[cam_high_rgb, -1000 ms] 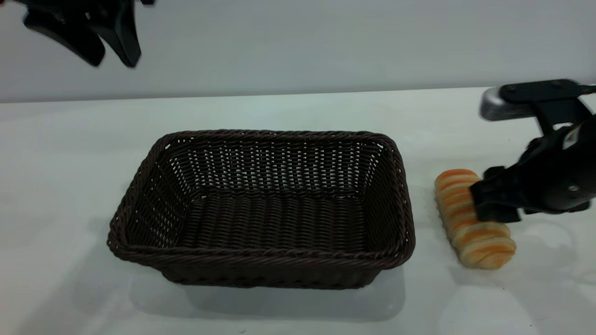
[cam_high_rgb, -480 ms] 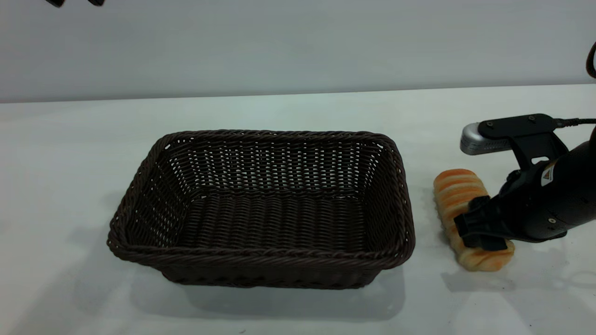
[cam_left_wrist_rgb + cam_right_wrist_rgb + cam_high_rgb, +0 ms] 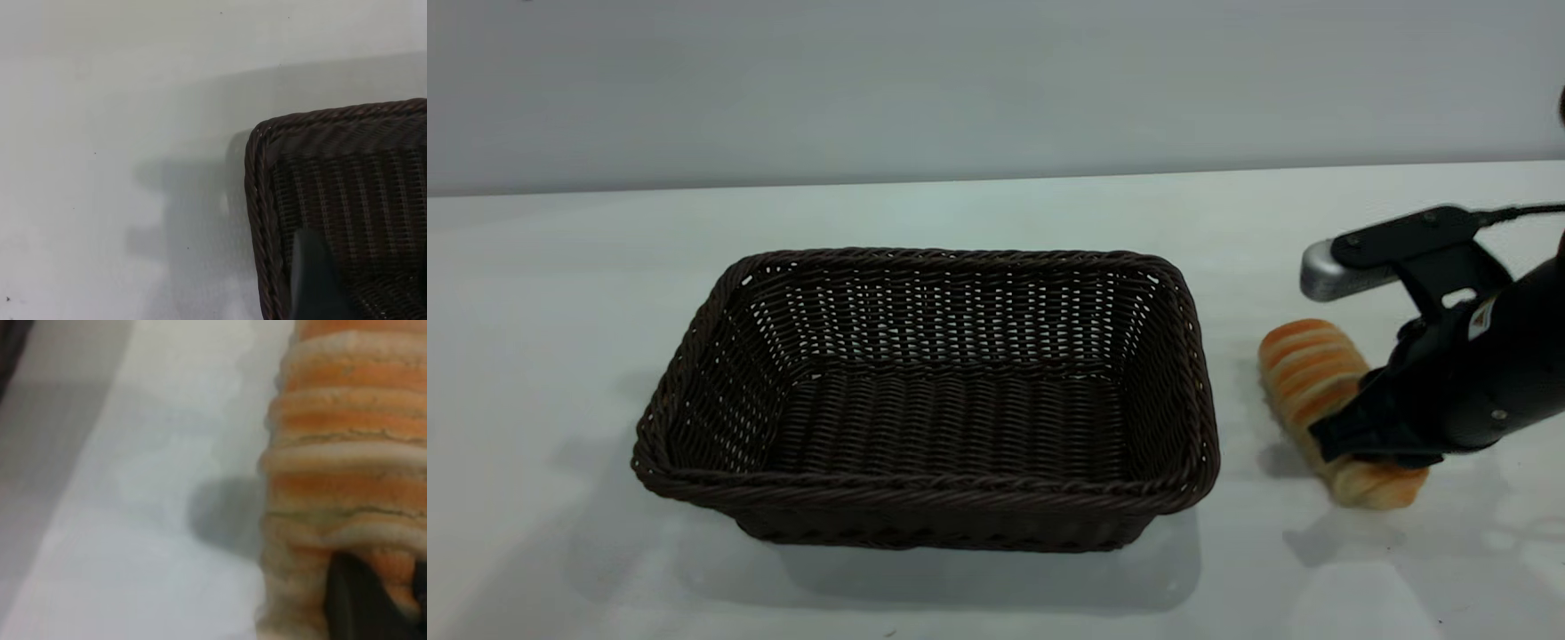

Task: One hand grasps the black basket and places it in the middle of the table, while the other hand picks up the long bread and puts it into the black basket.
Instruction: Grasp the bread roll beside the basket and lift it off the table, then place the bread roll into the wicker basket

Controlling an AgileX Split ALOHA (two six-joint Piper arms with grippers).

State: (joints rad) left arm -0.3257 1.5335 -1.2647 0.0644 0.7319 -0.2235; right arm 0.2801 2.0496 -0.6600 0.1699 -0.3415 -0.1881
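The black basket (image 3: pixel 925 487) stands empty in the middle of the white table (image 3: pixel 560 311). To its right lies the long bread (image 3: pixel 1307 364), striped orange and cream. My right gripper (image 3: pixel 1352 436) is shut on the bread's near half, and a dark fingertip (image 3: pixel 357 600) presses into the crust (image 3: pixel 340 453). The bread is tilted, with a shadow under its near end. My left gripper is out of the exterior view. In the left wrist view one of its fingers (image 3: pixel 312 280) hangs high over a basket corner (image 3: pixel 257 200), with nothing held.
A plain grey wall runs behind the table. Bare tabletop lies left of the basket and in front of it. A silver-grey cylinder (image 3: pixel 1329 276) and a black cable (image 3: pixel 1520 212) sit on top of the right arm.
The left gripper rose out of the top left of the exterior view. The right gripper came down onto the bread and closed, and the bread's near end has swung slightly right.
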